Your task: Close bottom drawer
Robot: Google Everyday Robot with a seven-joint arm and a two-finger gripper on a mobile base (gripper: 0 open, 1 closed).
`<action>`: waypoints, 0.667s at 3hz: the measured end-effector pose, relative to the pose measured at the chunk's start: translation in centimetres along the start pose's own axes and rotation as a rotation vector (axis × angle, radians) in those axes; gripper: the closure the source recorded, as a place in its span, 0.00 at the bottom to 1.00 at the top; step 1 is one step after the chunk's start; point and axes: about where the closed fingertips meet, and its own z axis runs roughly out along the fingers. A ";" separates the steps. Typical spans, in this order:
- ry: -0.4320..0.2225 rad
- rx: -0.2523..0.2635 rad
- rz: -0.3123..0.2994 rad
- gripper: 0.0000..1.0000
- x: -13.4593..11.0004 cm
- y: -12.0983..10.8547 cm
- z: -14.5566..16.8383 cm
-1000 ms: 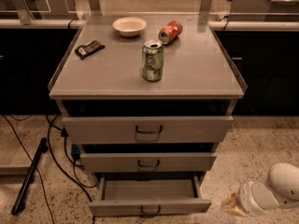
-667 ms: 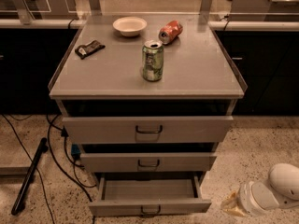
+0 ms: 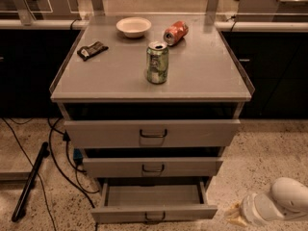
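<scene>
- Bottom drawer (image 3: 192,212): lowest of three in the grey cabinet (image 3: 120,83), pulled well out toward the near side, with its inside floor showing. Its low front panel carries a small dark loop handle (image 3: 155,217) at mid-width.
- Gripper (image 3: 237,214): low at the near right, just beside the right end of the drawer front. It looks apart from it, not touching. Whether it is released or clenched cannot be told, since only a pale tip shows past the white arm (image 3: 288,200).
- Step in hand (judged): line up on the front panel, then push it shut.
- To do it well: move the gripper left to the middle of the panel, near the handle. A push at the right corner would likely skew the drawer on its runners.
- Push flat and straight toward the far side, level with the floor. Keep low enough to stay under the middle drawer (image 3: 115,167), which also sticks out a bit.
- Go slow at the end so that a jolt does not tip the upright green can (image 3: 157,62) on top. The red can (image 3: 175,32) already lies on its side and could roll.
- Also on top: white bowl (image 3: 133,26), dark packet (image 3: 92,50). Top drawer (image 3: 96,134) is not the target.
</scene>
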 end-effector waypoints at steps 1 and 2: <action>-0.058 0.019 -0.013 1.00 1.7 -0.5 5.8; -0.148 0.018 -0.021 1.00 3.0 -0.4 11.1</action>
